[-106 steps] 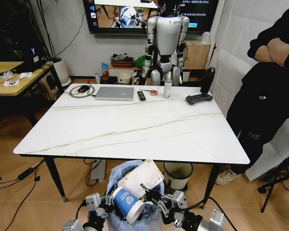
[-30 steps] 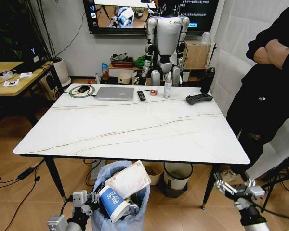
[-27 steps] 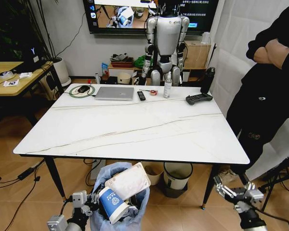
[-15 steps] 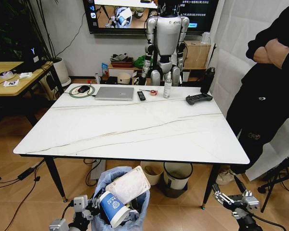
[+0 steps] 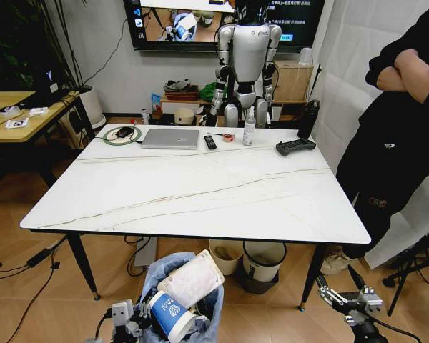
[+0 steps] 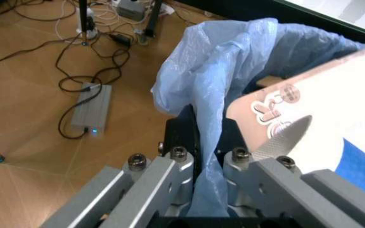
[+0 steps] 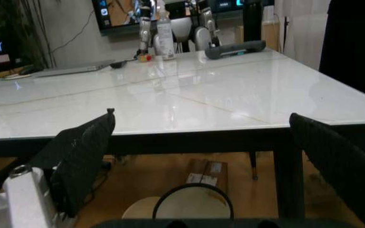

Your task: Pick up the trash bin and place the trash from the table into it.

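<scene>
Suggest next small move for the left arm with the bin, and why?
Probably ease the trash bin down to the floor and open the left gripper. Its fingers are clamped on the blue bag at the rim, the bin already holds the paper cup and white pack, and the table shows no loose litter. The right gripper is open and free.

The trash bin (image 5: 180, 300) sits before the table (image 5: 193, 189), between both claws.

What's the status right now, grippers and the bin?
Left gripper shut on trash bin bag edge, low near floor. Right gripper open, beside table corner. Bin stuffed with trash; nothing blocking.
</scene>
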You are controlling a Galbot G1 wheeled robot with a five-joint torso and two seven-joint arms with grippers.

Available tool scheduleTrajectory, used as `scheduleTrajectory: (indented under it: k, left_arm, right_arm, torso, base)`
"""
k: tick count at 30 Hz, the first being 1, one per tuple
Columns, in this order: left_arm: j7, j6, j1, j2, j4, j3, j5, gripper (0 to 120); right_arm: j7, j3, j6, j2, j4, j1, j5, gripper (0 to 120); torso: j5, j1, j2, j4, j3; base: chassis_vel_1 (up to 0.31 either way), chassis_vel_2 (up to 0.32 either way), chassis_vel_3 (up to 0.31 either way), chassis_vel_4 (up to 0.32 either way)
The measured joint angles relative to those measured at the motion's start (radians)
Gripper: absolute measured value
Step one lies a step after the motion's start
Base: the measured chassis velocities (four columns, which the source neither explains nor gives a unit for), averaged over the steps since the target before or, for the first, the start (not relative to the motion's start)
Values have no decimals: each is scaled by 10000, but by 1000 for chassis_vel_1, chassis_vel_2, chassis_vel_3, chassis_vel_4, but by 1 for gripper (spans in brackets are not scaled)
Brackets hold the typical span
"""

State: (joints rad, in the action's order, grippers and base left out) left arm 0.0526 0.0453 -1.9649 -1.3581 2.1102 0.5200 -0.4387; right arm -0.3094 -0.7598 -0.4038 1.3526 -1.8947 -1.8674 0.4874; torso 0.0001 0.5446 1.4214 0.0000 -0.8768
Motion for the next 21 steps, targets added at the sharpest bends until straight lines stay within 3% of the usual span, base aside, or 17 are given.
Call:
scheduleTrajectory:
  k: [10,21]
  left_arm:
    - [144,-679,-145,-646,-51,45,655,0]
    - [128,-898,-174,-764,-52,92,854,0]
  right_arm:
    - [7,1,11,-3,-23,-5,9,100]
    - [13,2,18,-3,-33,-7,14,100]
  torso:
    - [-1,0,0,0,0]
    - [0,0,0,0,0]
  base:
    - [0,0,0,0]
    - [0,0,0,0]
